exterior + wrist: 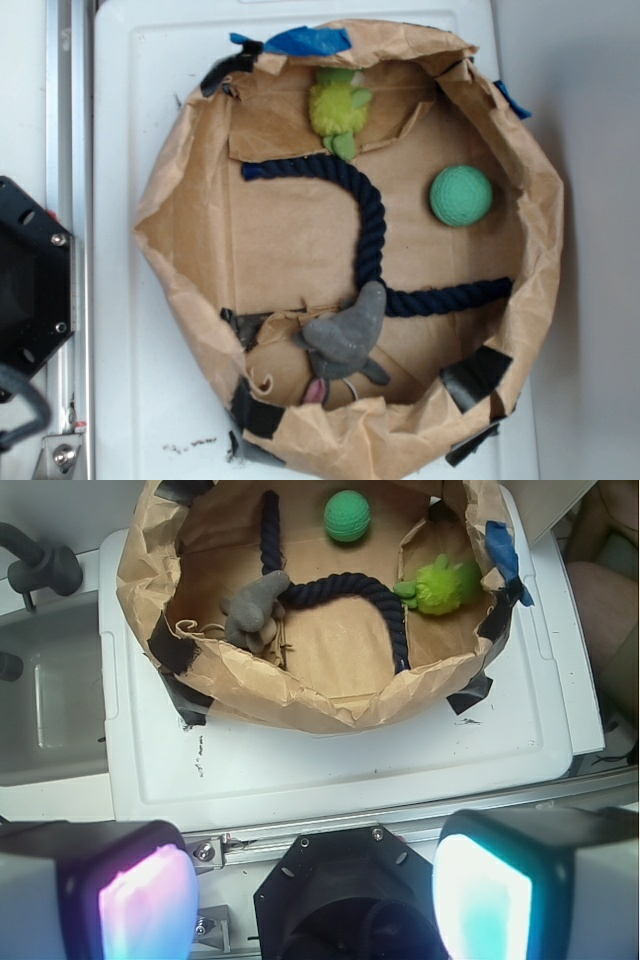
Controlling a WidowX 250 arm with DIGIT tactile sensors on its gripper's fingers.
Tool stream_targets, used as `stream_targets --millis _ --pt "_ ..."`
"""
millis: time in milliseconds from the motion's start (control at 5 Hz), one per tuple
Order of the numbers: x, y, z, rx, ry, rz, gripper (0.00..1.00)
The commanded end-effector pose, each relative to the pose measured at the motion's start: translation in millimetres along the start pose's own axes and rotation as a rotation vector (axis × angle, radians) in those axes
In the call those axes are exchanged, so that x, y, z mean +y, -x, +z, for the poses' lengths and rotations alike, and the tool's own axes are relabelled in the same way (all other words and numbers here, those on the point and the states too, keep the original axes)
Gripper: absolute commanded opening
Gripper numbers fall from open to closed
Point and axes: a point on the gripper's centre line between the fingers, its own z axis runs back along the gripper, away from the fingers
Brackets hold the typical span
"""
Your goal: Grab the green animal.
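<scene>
surface: white tabletop (130, 400) | directly on it: brown paper basket (190, 190), dark tape patches on rim

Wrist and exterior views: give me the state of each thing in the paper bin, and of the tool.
green animal: lying free against the bin wall, ungrasped.
green ball: resting on the bin floor, apart from the rope.
grey plush animal: lying over the rope's bend.
dark blue rope: curved across the floor.
paper bin: crumpled, taped rim.
tool: open, outside the bin.

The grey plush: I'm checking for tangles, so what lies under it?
The grey plush lies across the dark rope, on the paper bin's floor. A pale ring pokes out beside it; whatever else it covers is hidden.
</scene>
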Motion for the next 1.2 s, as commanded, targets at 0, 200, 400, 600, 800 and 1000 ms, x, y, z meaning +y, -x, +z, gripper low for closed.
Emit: stream_targets --millis 0,200,400,600,800,1000 --pt "0 0 0 0.0 0.0 0.0 1.0" --pt "13 -30 -9 0.022 -0.009 0.027 1.0" --pt "18 -35 -8 0.07 0.032 -0.04 1.0" --pt "18 -35 -8 0.07 0.032 -0.04 1.0" --pt "18 -35 -8 0.07 0.032 -0.04 1.0" --pt "11 -56 -10 -0.066 0.005 0.142 1.0"
